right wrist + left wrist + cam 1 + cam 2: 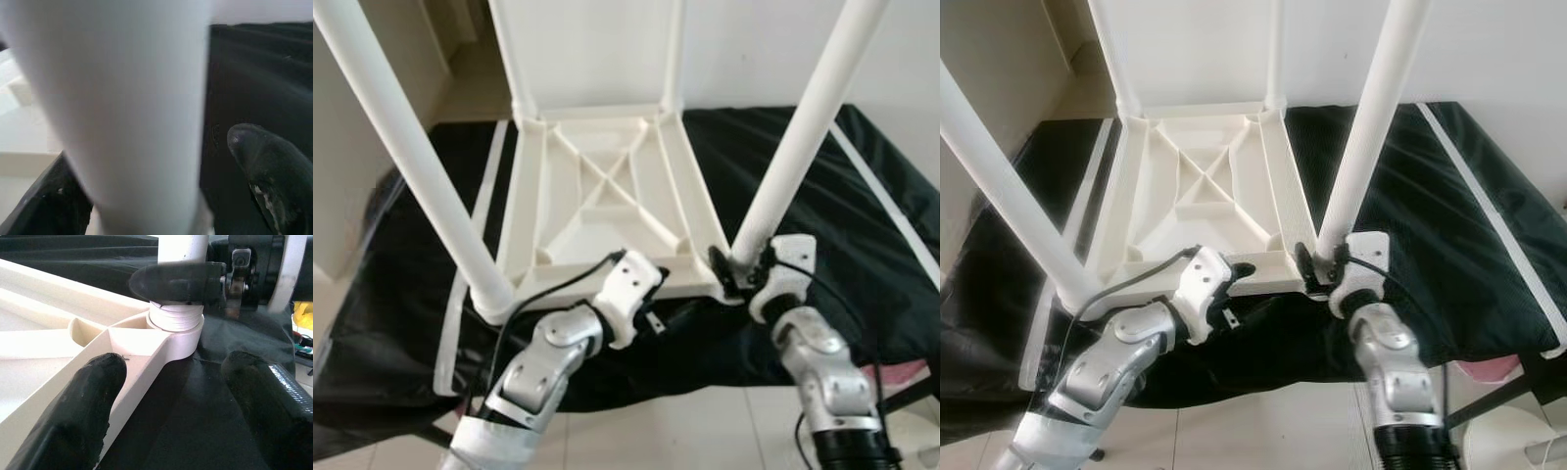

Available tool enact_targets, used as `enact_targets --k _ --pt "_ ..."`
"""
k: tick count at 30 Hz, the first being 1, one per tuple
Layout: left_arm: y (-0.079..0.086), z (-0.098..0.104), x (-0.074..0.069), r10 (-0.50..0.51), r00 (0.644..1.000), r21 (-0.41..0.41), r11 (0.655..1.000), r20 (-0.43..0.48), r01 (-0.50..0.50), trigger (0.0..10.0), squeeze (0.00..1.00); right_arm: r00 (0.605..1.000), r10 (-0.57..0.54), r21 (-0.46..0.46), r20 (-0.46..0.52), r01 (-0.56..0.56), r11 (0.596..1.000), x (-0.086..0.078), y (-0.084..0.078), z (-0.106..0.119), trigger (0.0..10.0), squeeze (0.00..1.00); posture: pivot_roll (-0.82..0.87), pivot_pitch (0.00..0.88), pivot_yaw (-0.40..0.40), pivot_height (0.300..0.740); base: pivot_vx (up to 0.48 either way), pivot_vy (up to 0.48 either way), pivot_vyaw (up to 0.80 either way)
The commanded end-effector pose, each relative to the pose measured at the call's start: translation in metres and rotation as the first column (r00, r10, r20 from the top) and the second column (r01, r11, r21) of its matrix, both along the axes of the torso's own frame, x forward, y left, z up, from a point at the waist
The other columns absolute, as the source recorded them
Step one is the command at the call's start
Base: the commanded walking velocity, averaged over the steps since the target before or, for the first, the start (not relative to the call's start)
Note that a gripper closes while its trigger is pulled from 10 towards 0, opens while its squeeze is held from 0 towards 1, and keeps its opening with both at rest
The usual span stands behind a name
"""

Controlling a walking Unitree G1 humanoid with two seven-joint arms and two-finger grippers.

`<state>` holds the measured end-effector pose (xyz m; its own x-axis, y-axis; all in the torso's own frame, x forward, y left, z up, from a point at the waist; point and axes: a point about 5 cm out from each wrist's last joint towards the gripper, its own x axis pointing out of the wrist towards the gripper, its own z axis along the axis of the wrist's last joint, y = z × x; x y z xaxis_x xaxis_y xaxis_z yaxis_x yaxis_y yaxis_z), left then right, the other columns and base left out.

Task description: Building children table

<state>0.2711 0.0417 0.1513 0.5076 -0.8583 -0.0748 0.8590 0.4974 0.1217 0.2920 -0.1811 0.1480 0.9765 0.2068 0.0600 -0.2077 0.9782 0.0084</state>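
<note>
At the near-right leg (783, 176) low at its socket, the right end effector (741, 271) stands open around it; the left end effector (171, 396), fingers wide, straddles the frame edge of the upturned children table (597, 186) lying on a black sheet (862, 215). Risk: a partly seated leg may tilt or bind. The left wrist view alone reveals the leg's threaded collar (176, 316).
</note>
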Motion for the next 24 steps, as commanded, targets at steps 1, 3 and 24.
enact_targets --k 1,3,24 --pt "0.0 0.0 -0.001 -0.019 1.0 0.003 1.0 0.007 0.019 10.0 0.0 0.997 0.077 -0.017 -0.001 -0.077 0.997 0.002 0.001 -0.001 10.0 0.45 -0.08 0.075 0.026 0.74 0.0 0.0 0.0" --pt "-0.001 0.001 0.0 -0.023 1.0 0.003 1.0 0.007 0.023 10.0 0.0 0.992 0.126 -0.038 0.0 -0.126 0.991 0.004 0.001 0.0 10.0 0.0 -0.09 0.074 0.03 0.74 0.0 0.0 0.0" --pt "-0.002 0.004 0.002 -0.03 0.999 0.007 1.0 0.023 0.03 10.0 0.0 0.954 0.295 -0.088 -0.06 -0.3 0.95 0.012 -0.002 -0.012 0.0 0.0 -0.08 0.069 0.023 0.74 0.0 0.0 0.0"
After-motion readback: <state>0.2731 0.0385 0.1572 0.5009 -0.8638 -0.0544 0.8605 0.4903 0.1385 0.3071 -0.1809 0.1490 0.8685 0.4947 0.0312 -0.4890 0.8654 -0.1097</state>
